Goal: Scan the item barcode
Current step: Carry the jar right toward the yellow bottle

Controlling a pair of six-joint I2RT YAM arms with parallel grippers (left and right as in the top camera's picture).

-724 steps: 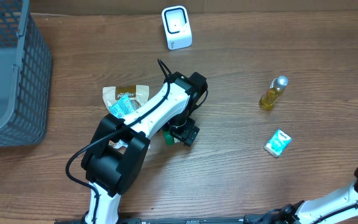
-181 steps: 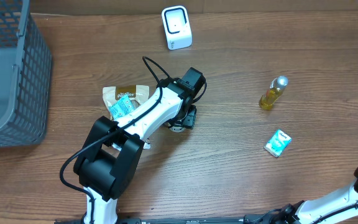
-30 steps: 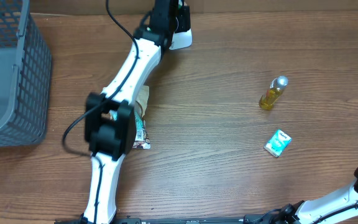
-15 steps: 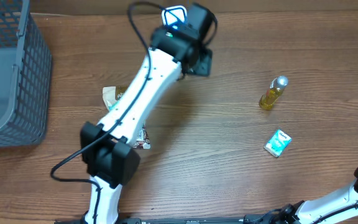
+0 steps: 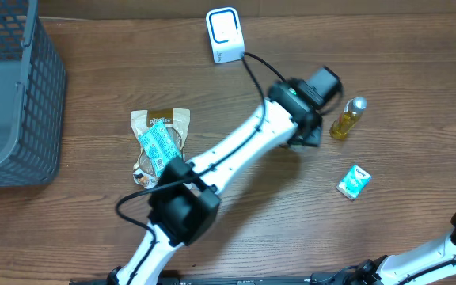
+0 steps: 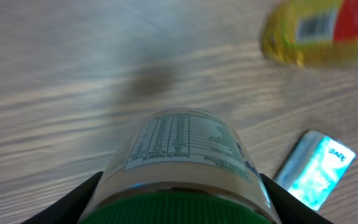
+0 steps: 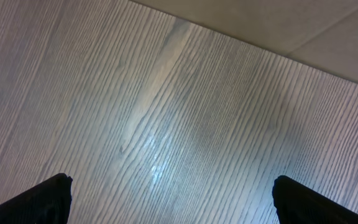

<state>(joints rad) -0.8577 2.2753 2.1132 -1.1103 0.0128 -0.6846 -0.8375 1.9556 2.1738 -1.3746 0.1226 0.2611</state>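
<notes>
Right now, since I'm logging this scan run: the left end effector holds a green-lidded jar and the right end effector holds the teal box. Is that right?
One part is wrong. The left end effector does hold the green-lidded jar, but the right end effector is open and empty, as the right wrist view shows; the teal box lies on the table.

Dark wood-grain table [image 5: 418, 95] w/ faint light sheen [image 7: 156, 171], pale beige strip [image 5: 355, 6] along far edge
</notes>
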